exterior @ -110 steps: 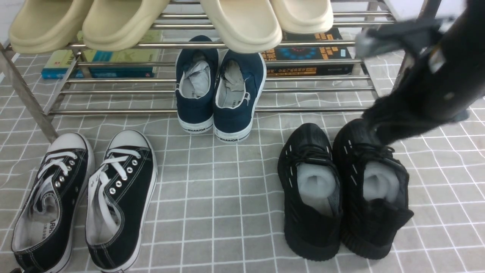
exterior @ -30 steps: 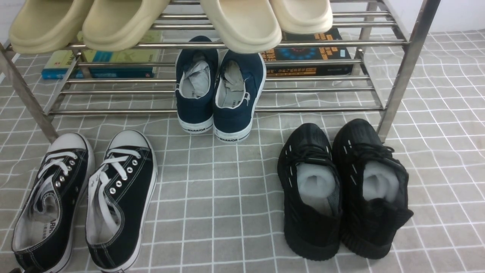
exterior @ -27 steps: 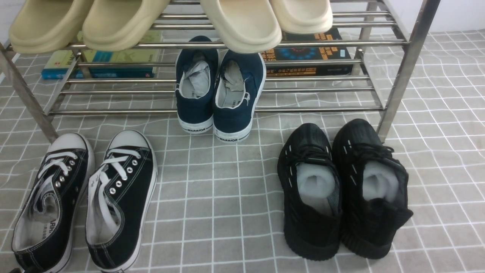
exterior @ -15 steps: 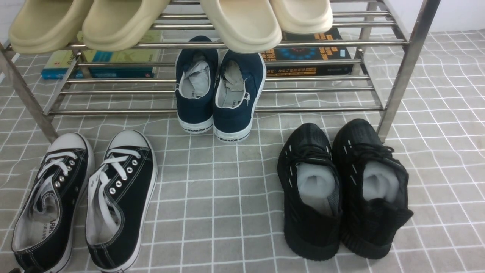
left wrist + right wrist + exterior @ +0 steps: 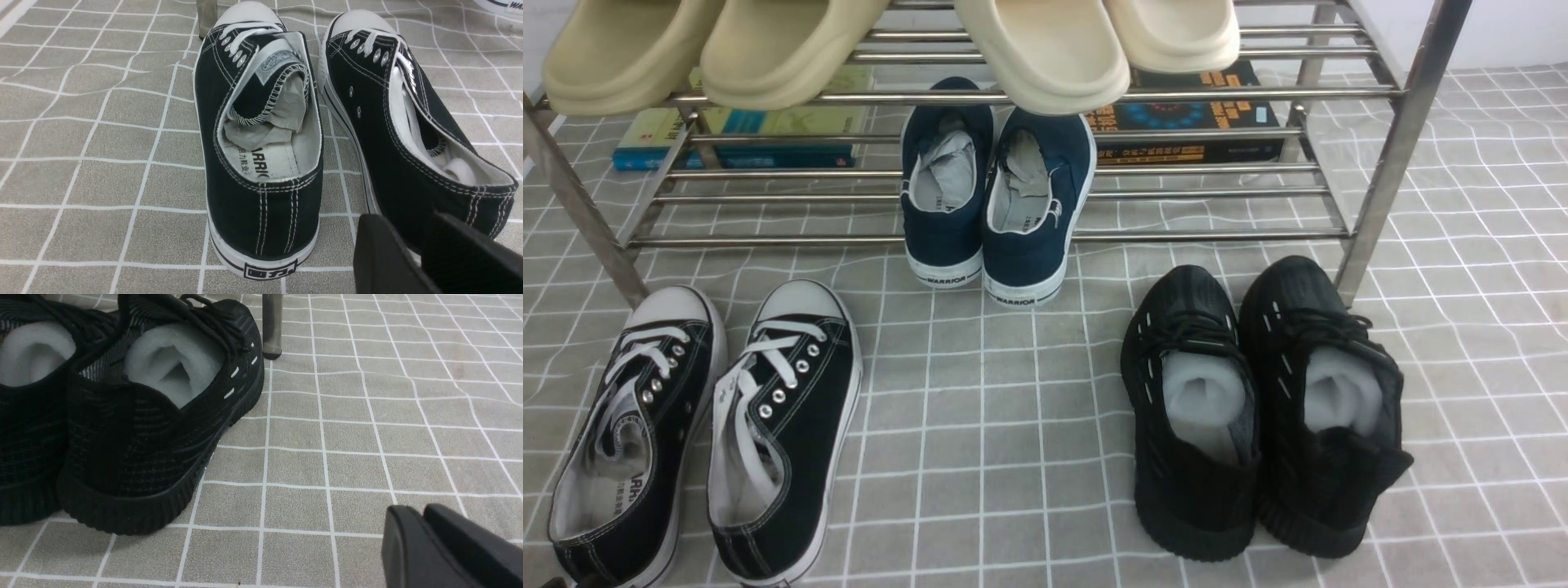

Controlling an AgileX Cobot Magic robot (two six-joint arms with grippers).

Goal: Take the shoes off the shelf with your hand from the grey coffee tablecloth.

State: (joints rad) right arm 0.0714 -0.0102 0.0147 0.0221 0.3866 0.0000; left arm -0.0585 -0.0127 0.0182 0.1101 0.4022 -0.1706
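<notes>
on the grey coffee tablecloth [image 5: 1029, 425] the shoes [image 5: 1258, 408] are set; the left hand's jaws are part open, the right's part shut.

slippers [image 5: 1045, 49], books [image 5: 1188, 114], navy [image 5: 992, 196] and canvas sneakers [image 5: 711, 425]

Six sneakers [image 5: 1266, 408] are counted, four beige slippers [image 5: 1045, 49], two books [image 5: 1184, 114], and one shelf [image 5: 1388, 163].

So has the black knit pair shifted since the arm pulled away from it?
No. The black knit pair sits where it did, the right shoe's toe still beside the shelf leg on the tablecloth.
</notes>
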